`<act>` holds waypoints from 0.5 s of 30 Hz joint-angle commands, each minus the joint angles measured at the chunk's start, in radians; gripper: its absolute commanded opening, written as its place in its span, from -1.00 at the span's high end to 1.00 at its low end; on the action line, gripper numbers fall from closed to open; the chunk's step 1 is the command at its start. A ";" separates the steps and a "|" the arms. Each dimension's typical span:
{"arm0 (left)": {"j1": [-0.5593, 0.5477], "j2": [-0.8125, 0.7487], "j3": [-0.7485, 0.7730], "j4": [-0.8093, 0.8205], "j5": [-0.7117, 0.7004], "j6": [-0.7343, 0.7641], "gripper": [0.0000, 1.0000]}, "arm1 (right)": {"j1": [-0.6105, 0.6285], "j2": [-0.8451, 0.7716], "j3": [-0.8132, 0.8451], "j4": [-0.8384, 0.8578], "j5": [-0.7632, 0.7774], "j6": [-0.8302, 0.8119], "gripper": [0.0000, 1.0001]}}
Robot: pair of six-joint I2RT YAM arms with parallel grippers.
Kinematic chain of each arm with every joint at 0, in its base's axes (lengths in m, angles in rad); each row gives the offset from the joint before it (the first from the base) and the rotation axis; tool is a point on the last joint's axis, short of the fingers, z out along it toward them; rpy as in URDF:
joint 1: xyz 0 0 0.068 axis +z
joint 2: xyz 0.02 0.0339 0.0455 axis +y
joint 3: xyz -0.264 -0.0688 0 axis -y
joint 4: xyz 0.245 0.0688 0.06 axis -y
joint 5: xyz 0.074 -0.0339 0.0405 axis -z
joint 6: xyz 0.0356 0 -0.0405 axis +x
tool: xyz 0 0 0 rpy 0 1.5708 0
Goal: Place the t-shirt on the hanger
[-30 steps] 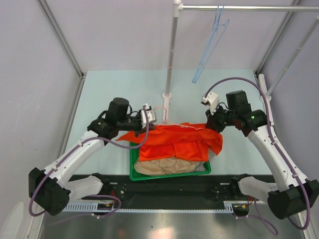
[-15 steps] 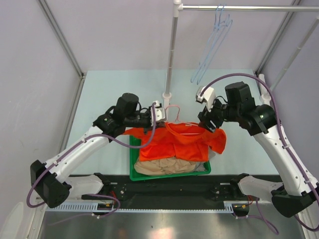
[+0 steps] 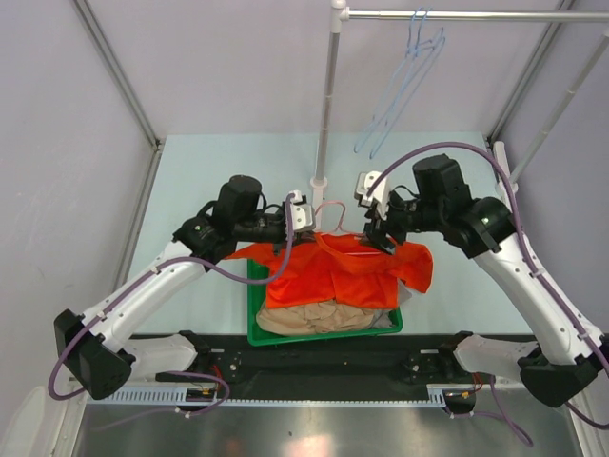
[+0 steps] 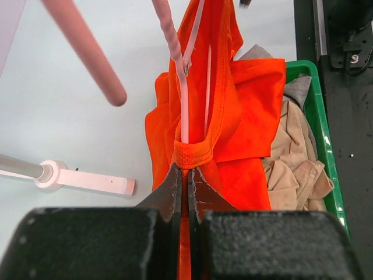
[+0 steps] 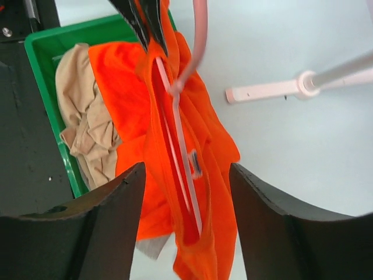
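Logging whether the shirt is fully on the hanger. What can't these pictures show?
Ends of the hanger: both wrist views, buried in folds of the t-shirt.
Its hook: cut by the top edge in both wrist views.
Whether the left gripper pinches wire as well as collar: left wrist view, collar covers it.
Contents of the green bin: top view, largely under the t-shirt.
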 commanded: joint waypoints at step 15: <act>0.042 -0.053 0.005 0.009 0.064 -0.052 0.94 | 0.030 0.088 -0.067 0.223 -0.101 0.023 1.00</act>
